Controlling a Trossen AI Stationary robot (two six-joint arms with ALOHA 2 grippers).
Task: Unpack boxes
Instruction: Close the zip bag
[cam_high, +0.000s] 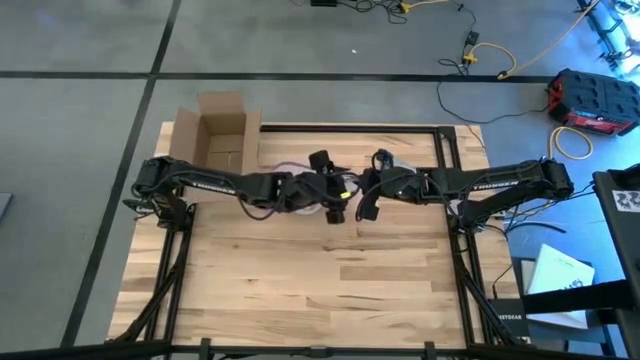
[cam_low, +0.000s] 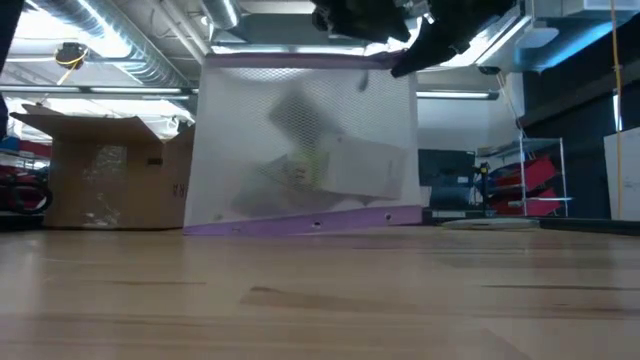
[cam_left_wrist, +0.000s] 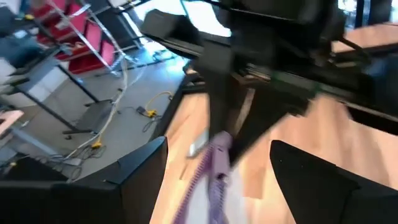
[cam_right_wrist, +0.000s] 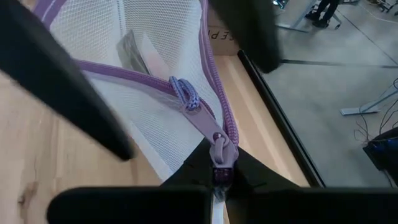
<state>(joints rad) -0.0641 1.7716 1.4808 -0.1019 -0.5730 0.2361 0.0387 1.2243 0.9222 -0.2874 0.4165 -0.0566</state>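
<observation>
An open brown cardboard box (cam_high: 222, 135) stands on its base at the table's far left, also seen in the low view (cam_low: 100, 170). A white mesh bag (cam_low: 310, 150) with a purple zip edge hangs at mid-table with pale items inside. My right gripper (cam_right_wrist: 217, 183) is shut on the bag's top. My left gripper (cam_left_wrist: 217, 186) is open right beside it, a finger on either side of the purple zip (cam_left_wrist: 211, 168) without touching. Whether the bag's lower purple edge (cam_low: 310, 222) rests on the table, I cannot tell. My right gripper pinches the bag's zip end (cam_right_wrist: 217, 167), right beside the slider (cam_right_wrist: 217, 149), between its two shut fingers. The fingers slant down from the table's right side. The bag hangs below them, upright, its mesh spread flat.
A black frame rail (cam_high: 350, 128) runs along the table's far edge, behind the bag. Bare wood (cam_high: 320, 280) fills the near half of the table. The two arms meet at mid-table, close together.
</observation>
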